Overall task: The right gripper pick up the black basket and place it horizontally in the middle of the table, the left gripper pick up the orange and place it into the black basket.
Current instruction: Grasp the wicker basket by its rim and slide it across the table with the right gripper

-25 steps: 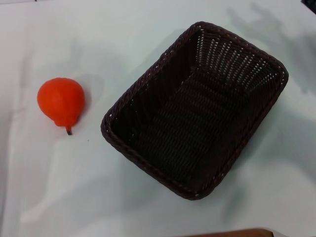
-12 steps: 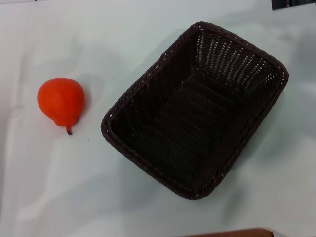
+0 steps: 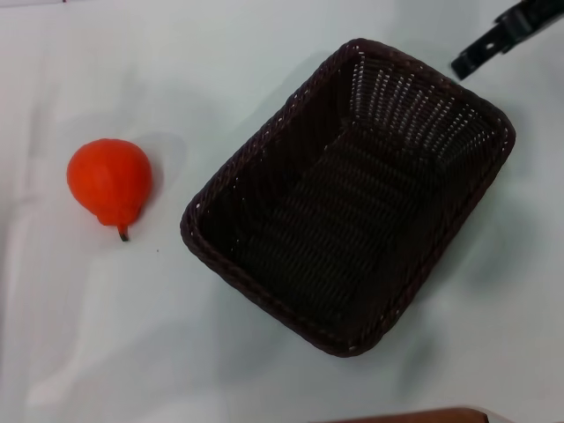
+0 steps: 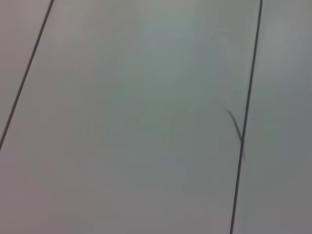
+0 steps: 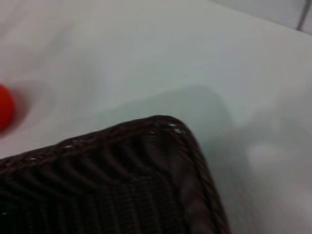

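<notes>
The black basket (image 3: pixel 348 198) sits empty on the white table (image 3: pixel 264 70), right of centre and turned at a slant. The orange (image 3: pixel 109 181) lies on the table to its left, apart from it, stem toward me. The right gripper (image 3: pixel 502 35) enters at the top right corner, just beyond the basket's far right corner. The right wrist view shows a basket corner (image 5: pixel 161 161) close up and a sliver of the orange (image 5: pixel 5 113). The left gripper is out of view; the left wrist view shows only pale wall.
A brown edge strip (image 3: pixel 414 416) runs along the table's near edge. White tabletop (image 3: pixel 97 335) surrounds the orange and the basket.
The right gripper has come into the top right corner of the head view, moving toward the basket's far corner. Basket and orange have not moved.
</notes>
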Available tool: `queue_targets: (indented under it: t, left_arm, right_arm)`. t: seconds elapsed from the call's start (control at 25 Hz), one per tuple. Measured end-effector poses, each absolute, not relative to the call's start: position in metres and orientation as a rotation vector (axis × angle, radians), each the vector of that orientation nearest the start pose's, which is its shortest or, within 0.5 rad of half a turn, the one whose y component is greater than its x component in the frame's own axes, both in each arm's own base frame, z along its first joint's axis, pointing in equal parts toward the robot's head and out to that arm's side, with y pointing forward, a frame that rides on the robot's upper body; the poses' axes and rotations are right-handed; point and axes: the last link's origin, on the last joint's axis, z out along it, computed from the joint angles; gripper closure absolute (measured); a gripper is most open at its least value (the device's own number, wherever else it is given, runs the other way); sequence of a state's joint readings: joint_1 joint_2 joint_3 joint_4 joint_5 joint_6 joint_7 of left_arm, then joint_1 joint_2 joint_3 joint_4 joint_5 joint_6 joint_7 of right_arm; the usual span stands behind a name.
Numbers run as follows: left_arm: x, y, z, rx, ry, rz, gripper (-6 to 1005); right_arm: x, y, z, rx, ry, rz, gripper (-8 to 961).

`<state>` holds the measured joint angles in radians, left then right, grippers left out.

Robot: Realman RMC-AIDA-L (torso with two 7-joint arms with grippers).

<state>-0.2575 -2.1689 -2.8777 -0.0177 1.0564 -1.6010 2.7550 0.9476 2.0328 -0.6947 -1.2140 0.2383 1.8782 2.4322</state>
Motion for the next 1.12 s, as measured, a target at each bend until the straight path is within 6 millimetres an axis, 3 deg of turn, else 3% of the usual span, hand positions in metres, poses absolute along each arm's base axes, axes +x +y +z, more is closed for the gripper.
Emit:
queue_targets:
  t: [0.4,0.84,1.12]
  left_arm:
    - [-0.359,0.227,0.017,-1.262,-0.566,-0.93,84]
    - [-0.359,0.228,0.016,-1.261,-0.568,-0.932,85]
    - [-0.358,0.229,0.016,-1.263,-0.57,-0.933,84]
  right_arm:
    - [0.181,0.403,0.062,1.245,2.467,0.54,138]
    - [0.203,0.409,0.025,1.275,2.452,0.522,159]
    - [0.21,0.413,0.02,1.278,2.461,0.562,184]
